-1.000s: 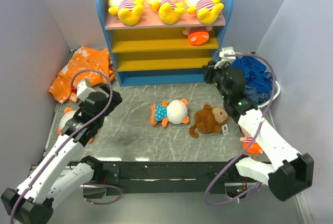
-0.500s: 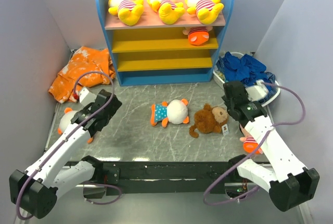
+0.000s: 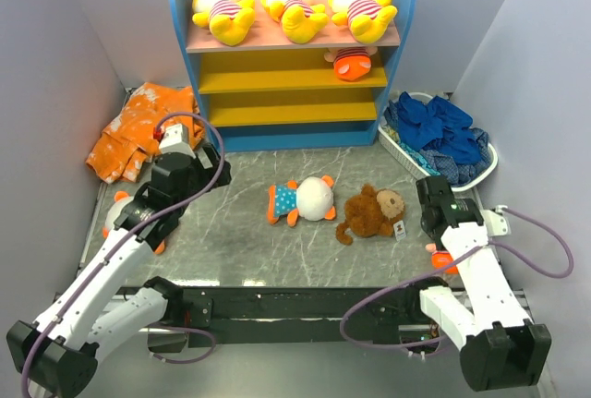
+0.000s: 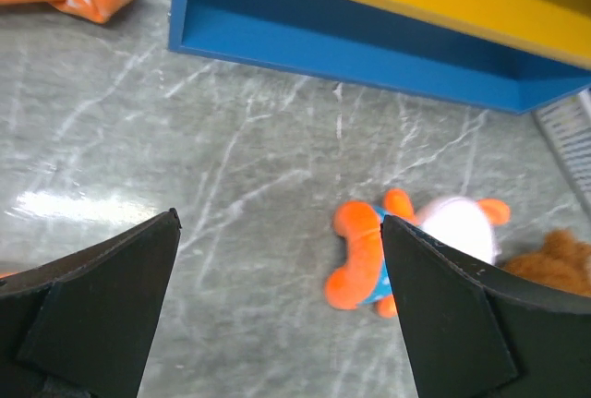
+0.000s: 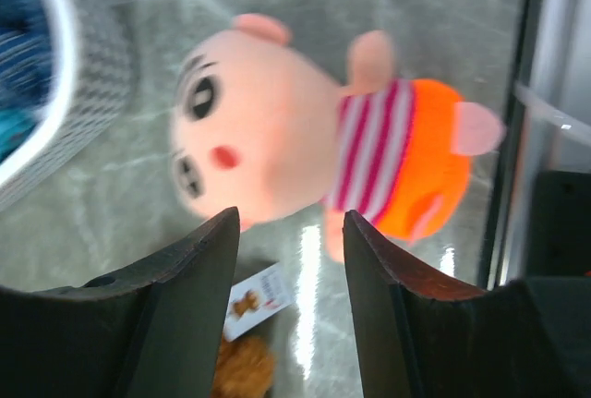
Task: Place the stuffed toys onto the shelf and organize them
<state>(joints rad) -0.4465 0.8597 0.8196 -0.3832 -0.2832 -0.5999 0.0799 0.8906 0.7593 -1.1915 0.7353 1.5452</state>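
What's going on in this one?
Two arms are shelving stuffed toys. The shelf holds three yellow toys on top and an orange toy below. The right arm hangs over a striped toy, jaws open, nothing gripped. The left arm is empty too, jaws open, above the table. A dotted toy and a monkey lie on the table.
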